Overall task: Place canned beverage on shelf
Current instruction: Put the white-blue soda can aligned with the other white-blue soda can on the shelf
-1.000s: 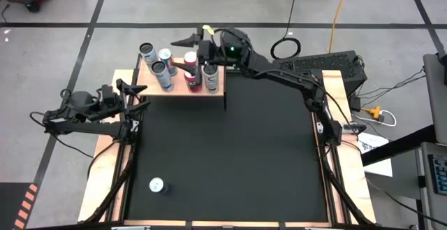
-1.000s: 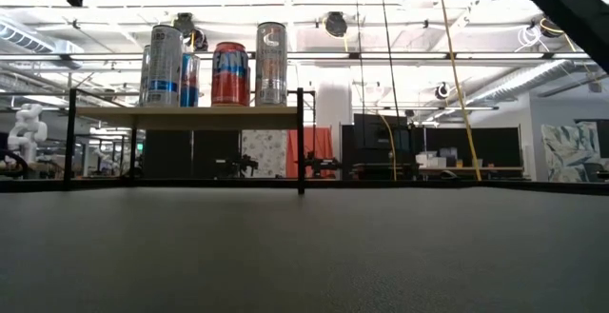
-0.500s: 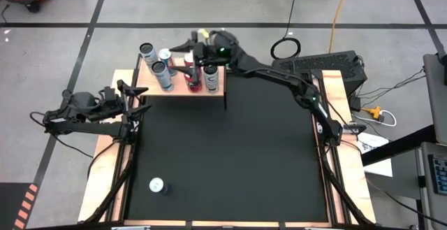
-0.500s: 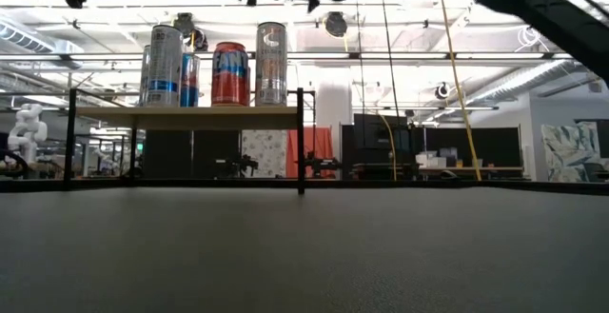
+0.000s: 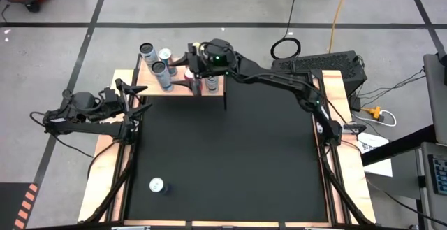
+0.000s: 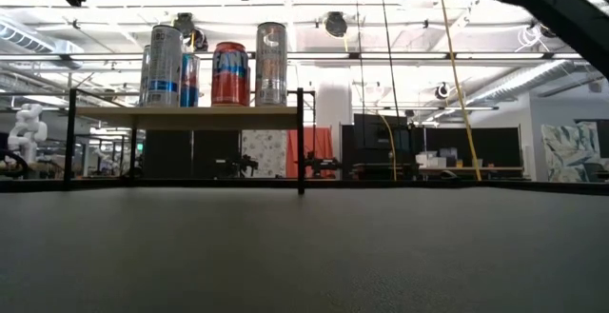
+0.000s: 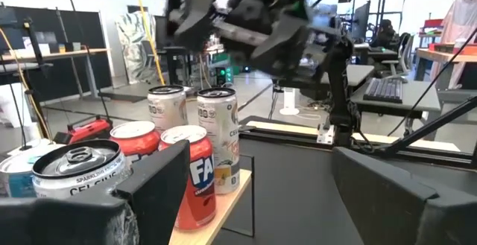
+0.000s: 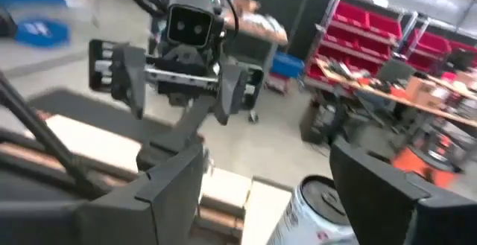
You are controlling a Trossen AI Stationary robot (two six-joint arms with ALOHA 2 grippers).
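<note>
Progress: mostly done, by my read. The shelf [image 5: 183, 83] is sitting at about 11 o'clock on the desk [image 5: 230, 153] and carrying a cluster of upright cans [image 6: 214, 64]: silver ones on the left, a red can [image 6: 229, 73] in the middle, a tall silver one to its right. One loose can [image 5: 156, 185] is still standing down at 7 o'clock on the black mat, well apart from the shelf, so at least that one is left to place.

Left claw [image 5: 133, 97] is waiting at 9 o'clock, just beside the shelf's left end, fingers apart, holding nothing. Right claw [image 5: 192, 66] is hanging over the cans on the shelf, fingers apart; the right wrist view is showing a can top between them but no grip on it.

Surface: black mat with wood edging, otherwise bare. Room: grey floor with black tape lines, cables, a keyboard [image 5: 318, 63] at 4 o'clock, benches and red bins further back.
</note>
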